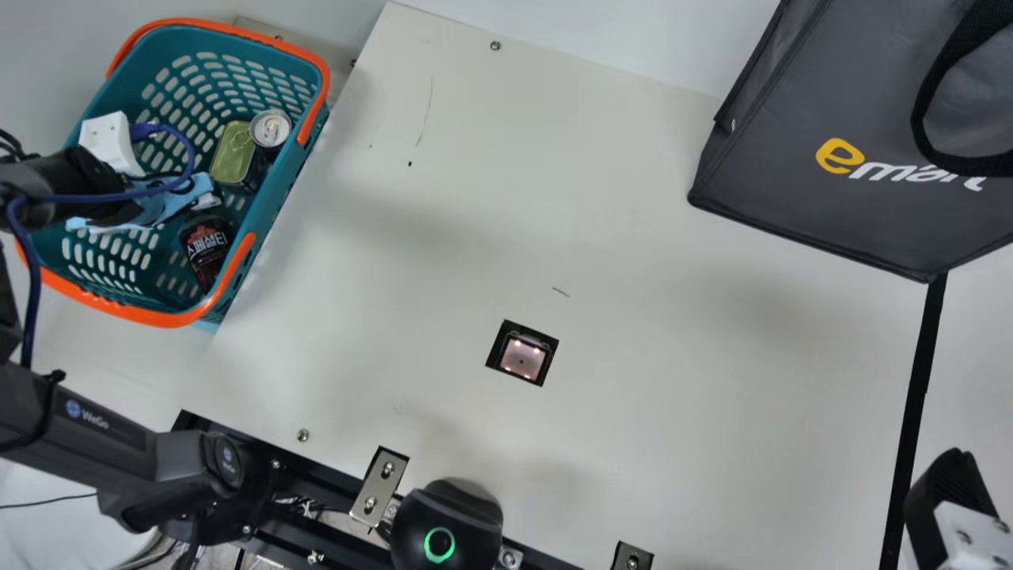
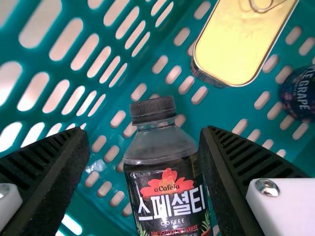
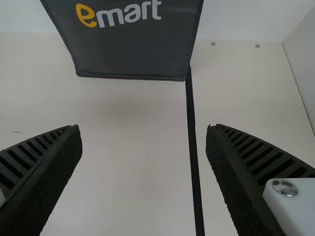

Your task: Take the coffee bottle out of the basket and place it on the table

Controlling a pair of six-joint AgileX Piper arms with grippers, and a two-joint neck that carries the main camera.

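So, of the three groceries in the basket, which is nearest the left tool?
The coffee bottle, with the dark ribbed cap: it shows between the fingers of the open left tool, while the flat gold tin and round can sit outside them.

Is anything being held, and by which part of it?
Nothing is held: the left gripper is open at the coffee bottle, and the right gripper is open and empty.

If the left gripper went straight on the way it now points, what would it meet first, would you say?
The left gripper would probably meet the coffee bottle first, seen between its open fingers; how far off it lies is unclear.
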